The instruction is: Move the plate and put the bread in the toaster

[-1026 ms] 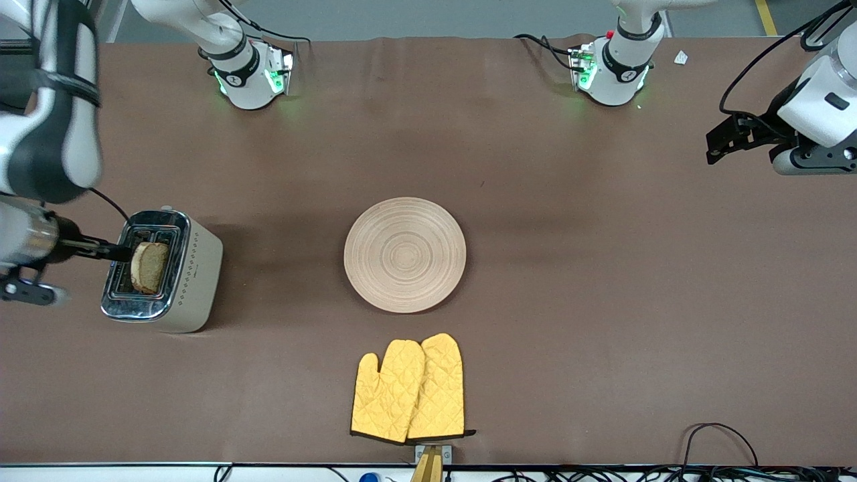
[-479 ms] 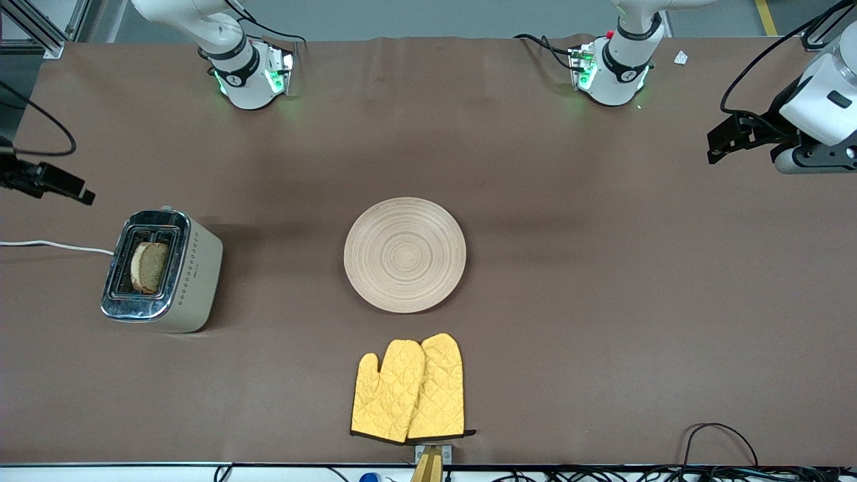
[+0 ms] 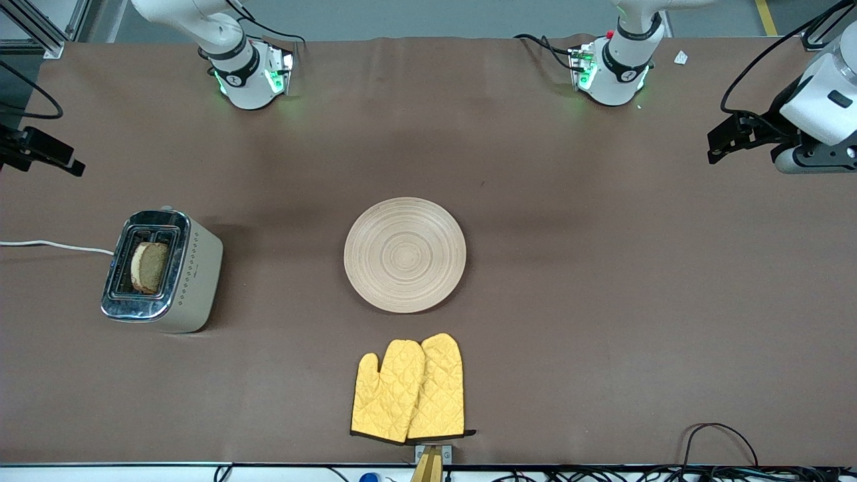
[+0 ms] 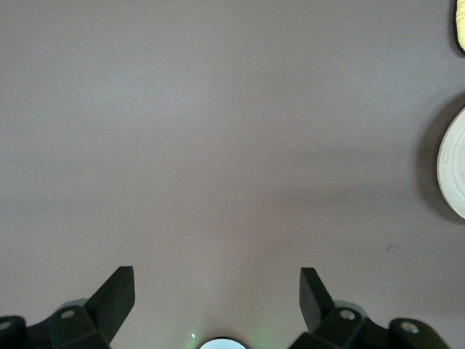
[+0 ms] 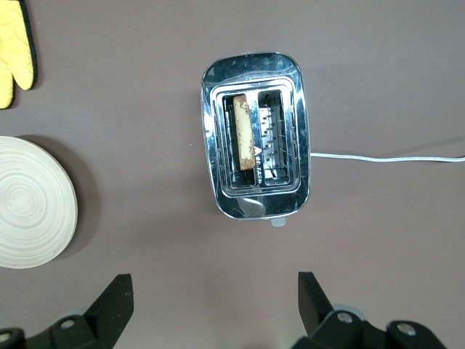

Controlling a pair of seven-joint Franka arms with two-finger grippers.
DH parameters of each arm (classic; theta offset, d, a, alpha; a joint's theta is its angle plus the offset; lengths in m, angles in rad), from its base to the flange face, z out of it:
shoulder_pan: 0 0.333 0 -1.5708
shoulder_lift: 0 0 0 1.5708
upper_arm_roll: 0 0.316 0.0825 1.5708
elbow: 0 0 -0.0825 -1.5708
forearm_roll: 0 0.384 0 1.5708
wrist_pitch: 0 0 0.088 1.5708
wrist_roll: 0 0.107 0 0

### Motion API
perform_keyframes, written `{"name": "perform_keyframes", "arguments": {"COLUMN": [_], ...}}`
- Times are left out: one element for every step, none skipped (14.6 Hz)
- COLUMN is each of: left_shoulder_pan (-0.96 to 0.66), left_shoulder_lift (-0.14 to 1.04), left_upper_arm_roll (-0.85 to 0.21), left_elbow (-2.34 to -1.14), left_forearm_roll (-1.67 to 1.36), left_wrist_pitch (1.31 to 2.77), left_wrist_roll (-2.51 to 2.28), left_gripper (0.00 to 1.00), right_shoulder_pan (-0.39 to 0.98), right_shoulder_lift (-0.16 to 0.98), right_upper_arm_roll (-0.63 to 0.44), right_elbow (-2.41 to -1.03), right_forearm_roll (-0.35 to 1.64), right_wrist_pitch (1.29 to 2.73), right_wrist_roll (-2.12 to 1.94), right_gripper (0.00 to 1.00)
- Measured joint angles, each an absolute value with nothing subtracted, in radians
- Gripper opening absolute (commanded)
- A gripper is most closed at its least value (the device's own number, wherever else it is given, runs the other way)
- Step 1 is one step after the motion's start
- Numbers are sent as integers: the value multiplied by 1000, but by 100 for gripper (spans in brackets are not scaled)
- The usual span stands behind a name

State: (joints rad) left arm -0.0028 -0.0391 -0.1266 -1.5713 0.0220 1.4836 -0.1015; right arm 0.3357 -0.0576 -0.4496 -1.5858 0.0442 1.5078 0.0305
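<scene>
Standing upright in one slot of the toaster (image 3: 161, 271), the bread (image 3: 148, 267) shows much of its broad face above the slot; we cannot see how deep it sits. Its neighbouring slot is bare wire, per the right wrist view. The toaster rests at the right arm's end of the worktop (image 3: 602, 301), its white cord (image 3: 57, 246) cut off at the frame edge. We find the plate (image 3: 405, 254) mid-worktop, well apart from the toaster, with nothing on it. Yellow oven mitts (image 3: 408, 389) lie nearer the front camera than the plate. The right claw (image 5: 216, 309) hangs high over the toaster, fingers spread, holding nothing; only part of it shows in the front view. The left claw (image 4: 218, 302) waits over bare worktop at the left arm's end, spread and empty.
</scene>
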Motion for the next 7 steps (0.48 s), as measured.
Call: {"name": "perform_keyframes", "arguments": {"left_shoulder_pan": [-3,-3,-3,-3,-3,-3,-3], "left_shoulder_lift": [-39,-39,-39,-39,-39,-39,-39], "left_upper_arm_roll": [-127,-127,-127,-127,-127,-127,-127], "left_elbow": [-1571,-1571,-1571,-1571,-1571,-1571,-1571], "left_forearm_roll": [22,22,22,22,22,22,22], "left_wrist_pitch": [1484,1484,1484,1484,1484,1484,1484], "left_wrist_roll": [-102,-102,-102,-102,-102,-102,-102], "left_gripper": [100,100,100,100,100,100,100], "right_shoulder_pan": [336,336,335,335,333,318,272], "right_shoulder_lift": [-58,-57,-57,-57,-56,-54,-53], "right_upper_arm_roll": [-450,-450,-450,-450,-447,-430,-382], "right_elbow": [-1573,-1565,-1561,-1560,-1560,-1560,-1560], "right_forearm_roll": [43,42,41,41,41,41,40], "right_wrist_pitch": [1506,1506,1506,1507,1507,1508,1510], "right_wrist_roll": [31,31,31,31,31,31,31], "right_gripper": [100,100,100,100,100,100,100]}}
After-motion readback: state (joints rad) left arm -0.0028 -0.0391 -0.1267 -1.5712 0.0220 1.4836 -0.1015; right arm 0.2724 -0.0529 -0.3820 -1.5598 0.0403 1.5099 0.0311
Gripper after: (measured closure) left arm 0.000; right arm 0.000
